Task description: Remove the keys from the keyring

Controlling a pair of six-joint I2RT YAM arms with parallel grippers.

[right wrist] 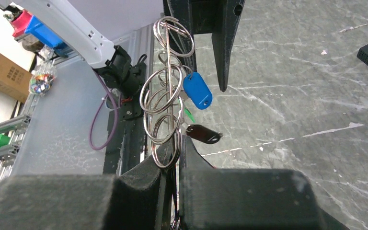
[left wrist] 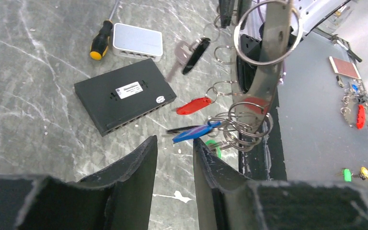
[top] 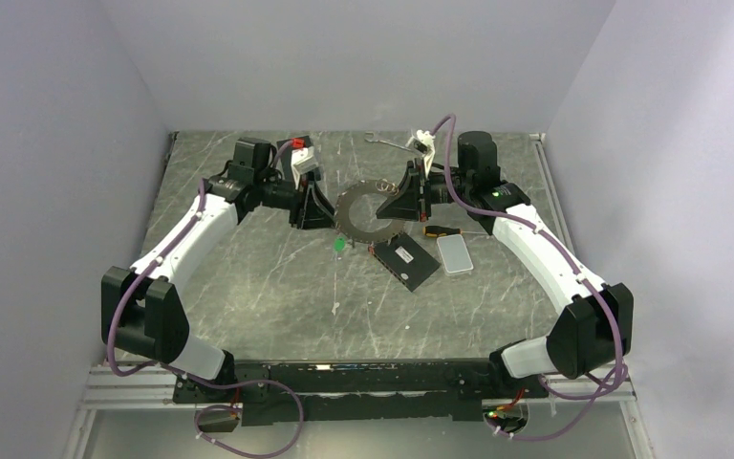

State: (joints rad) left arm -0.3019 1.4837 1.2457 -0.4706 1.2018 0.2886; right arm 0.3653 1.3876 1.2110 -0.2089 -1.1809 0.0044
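Note:
The keyring [top: 368, 212], a large grey metal loop, is held up between the two arms. My right gripper [right wrist: 177, 143] is shut on its edge, where several small split rings hang. A blue-tagged key [right wrist: 197, 91] and a dark-tagged key [right wrist: 203, 134] dangle from it. My left gripper [left wrist: 175, 143] is open and empty, its fingertips just below the blue key [left wrist: 196, 132]. A red key [left wrist: 194, 105] and the dark key [left wrist: 195, 49] hang higher on the loop's band [left wrist: 270, 57]. A green tag [top: 340, 244] hangs from the ring.
A flat black box [top: 406, 261] and a small white box [top: 455, 253] lie right of centre. A yellow-handled screwdriver [top: 437, 230] lies beside them. A silver wrench [top: 387, 142] lies at the back. Walls close in on three sides.

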